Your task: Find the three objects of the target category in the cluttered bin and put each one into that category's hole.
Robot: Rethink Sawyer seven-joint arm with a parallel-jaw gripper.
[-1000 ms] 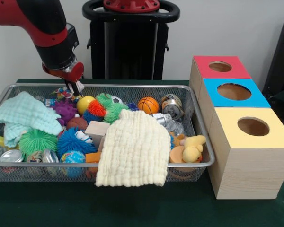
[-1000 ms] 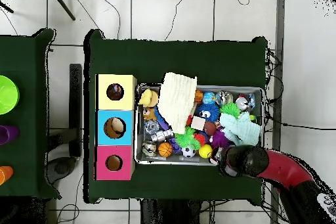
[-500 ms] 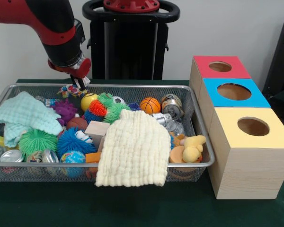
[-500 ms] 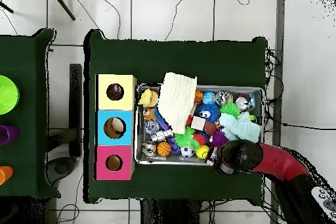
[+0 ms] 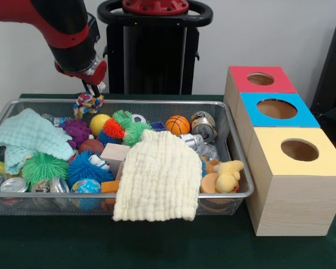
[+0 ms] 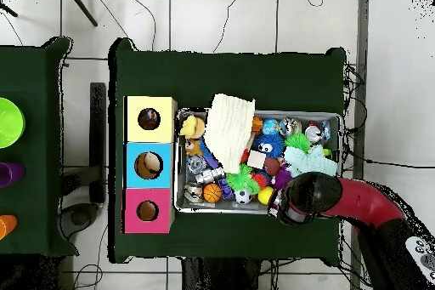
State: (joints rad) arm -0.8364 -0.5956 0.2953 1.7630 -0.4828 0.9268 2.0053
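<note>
Red-and-black arm enters front view from upper left, slants down to right. Wrist cuff red, black section above it. Hand point(image 5: 90, 88) points down at a tilt, fingers pinched together on small ruffled fabric piece point(image 5: 88, 102) hanging just under tips. Overhead view: arm comes in from lower right corner, black wrist housing hides hand; fingers not visible there. Pedestal upright behind, red cap at top edge.

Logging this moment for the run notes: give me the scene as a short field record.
gripper: shut on ruffled fabric piece, hanging at the far rim
wire mesh bin: crowded with balls, cans and toys
cream waffle cloth: draped over the near rim
mint-green waffle cloth: in the bin
yellow-topped box hole: something coloured in it visible
</note>
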